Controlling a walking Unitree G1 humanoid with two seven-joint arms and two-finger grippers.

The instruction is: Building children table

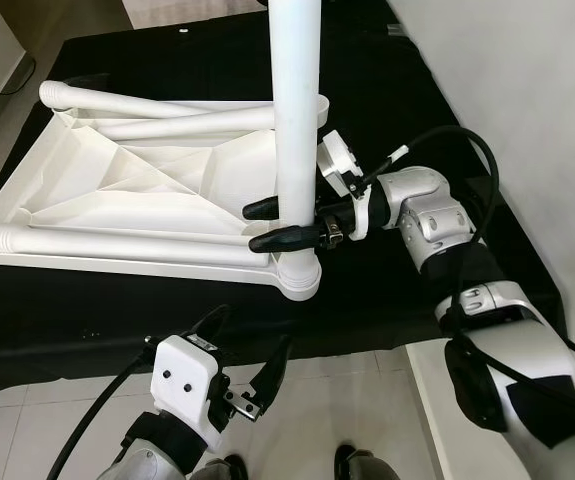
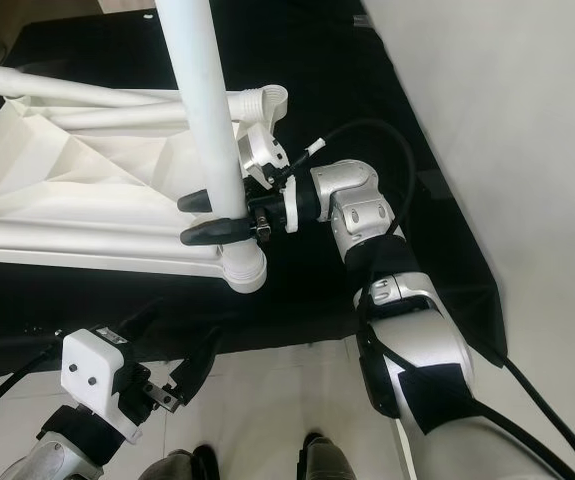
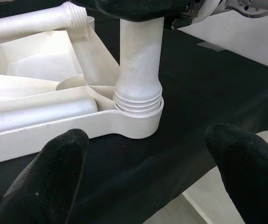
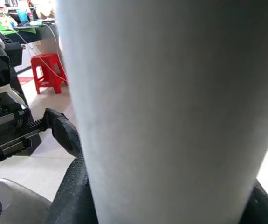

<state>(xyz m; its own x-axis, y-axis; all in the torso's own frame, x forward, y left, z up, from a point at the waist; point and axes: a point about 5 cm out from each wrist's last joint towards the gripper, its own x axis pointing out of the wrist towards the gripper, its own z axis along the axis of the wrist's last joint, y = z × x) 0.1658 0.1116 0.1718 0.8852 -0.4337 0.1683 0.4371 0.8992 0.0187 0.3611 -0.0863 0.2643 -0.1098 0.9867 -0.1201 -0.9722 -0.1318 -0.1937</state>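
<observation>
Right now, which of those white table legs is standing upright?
The white leg gripped by the right gripper, its threaded end in the corner socket of the upturned tabletop. The other legs lie flat on the tabletop's underside.

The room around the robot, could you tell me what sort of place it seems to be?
Probably an indoor workroom or home space set up for assembly. The floor is pale tile, a black cloth covers the work area under the white table top, and the right wrist view shows a red stool beside a cluttered desk.
</observation>
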